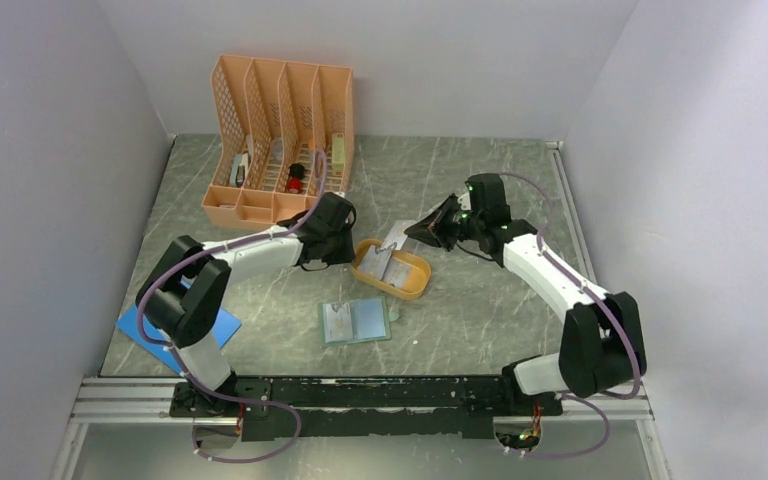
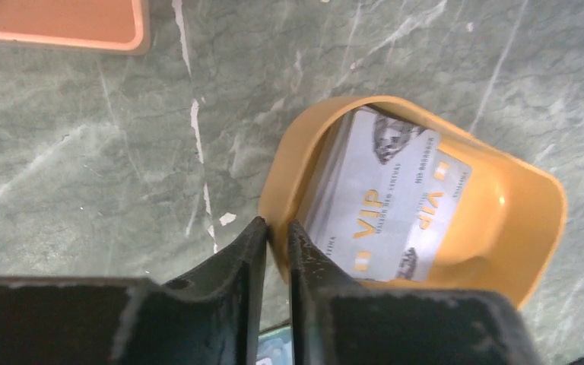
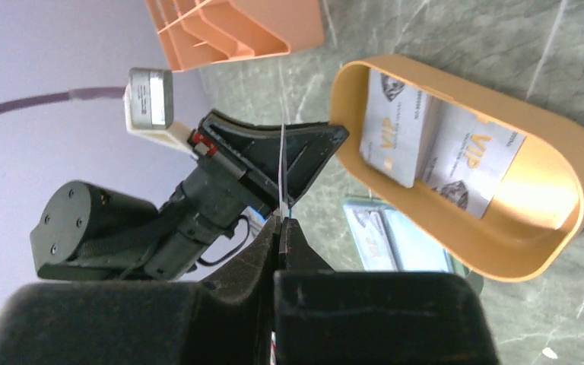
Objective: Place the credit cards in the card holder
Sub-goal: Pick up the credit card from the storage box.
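Two pale grey credit cards (image 2: 384,205) marked VIP lie in the orange oval tray (image 2: 517,228); they also show in the right wrist view (image 3: 395,133). My left gripper (image 2: 277,226) is slightly open at the tray's near rim; in the top view it sits at the tray's left end (image 1: 345,243). My right gripper (image 3: 283,220) is shut on one credit card (image 3: 282,163), seen edge-on, and holds it above the tray's far side (image 1: 428,232). The card holder (image 1: 355,321) lies open in front of the tray, pale teal inside, with a card in its left half.
A peach file organizer (image 1: 280,140) with small items stands at the back left. A bright blue flat sheet (image 1: 222,328) lies under the left arm near the front left edge. The tray (image 1: 410,285) sits mid-table between both arms.
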Tool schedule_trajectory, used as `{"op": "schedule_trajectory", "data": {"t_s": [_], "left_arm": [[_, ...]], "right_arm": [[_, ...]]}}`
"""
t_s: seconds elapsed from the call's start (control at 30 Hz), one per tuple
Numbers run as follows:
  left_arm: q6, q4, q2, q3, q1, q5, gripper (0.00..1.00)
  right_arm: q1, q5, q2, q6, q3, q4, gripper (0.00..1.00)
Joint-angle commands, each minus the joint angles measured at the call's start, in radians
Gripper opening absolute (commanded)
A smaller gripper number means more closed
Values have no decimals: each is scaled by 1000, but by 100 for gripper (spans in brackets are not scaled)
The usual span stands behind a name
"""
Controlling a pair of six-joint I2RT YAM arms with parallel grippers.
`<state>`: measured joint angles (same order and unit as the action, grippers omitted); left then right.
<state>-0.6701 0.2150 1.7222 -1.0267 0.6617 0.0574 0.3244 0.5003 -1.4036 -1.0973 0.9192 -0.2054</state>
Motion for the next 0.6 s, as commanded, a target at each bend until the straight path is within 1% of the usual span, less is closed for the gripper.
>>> {"op": "schedule_trajectory", "data": {"t_s": [0.0,0.07,0.13,0.17,0.2,0.23,0.3,0.37,0.43,0.5,0.57], "left_arm": [[5,40,-84,-71,-5,-10,33],[1,52,-130,-77,-5,-10,50],[7,77,-184,-83,-5,-6,74],[12,91,-215,-82,-5,-3,85],[21,104,-246,-77,-5,-3,91],[31,112,-283,-64,-4,-8,94],[48,135,-355,-24,-4,-16,94],[70,153,-428,33,3,-40,92],[90,167,-495,103,31,-48,89],[96,175,-548,171,101,-25,88],[80,180,-580,221,207,35,87]], "right_arm": [[-11,45,75,30,32,-97,0],[-7,18,103,137,72,-163,0],[-3,8,125,251,98,-236,0],[-1,5,140,303,97,-260,0],[9,4,161,346,84,-275,0],[22,8,181,388,64,-280,0],[60,16,215,444,11,-286,0],[131,0,234,478,-40,-288,0],[216,-53,241,498,-79,-288,0],[270,-91,243,495,-119,-272,0],[278,-114,257,473,-175,-243,0]]}}
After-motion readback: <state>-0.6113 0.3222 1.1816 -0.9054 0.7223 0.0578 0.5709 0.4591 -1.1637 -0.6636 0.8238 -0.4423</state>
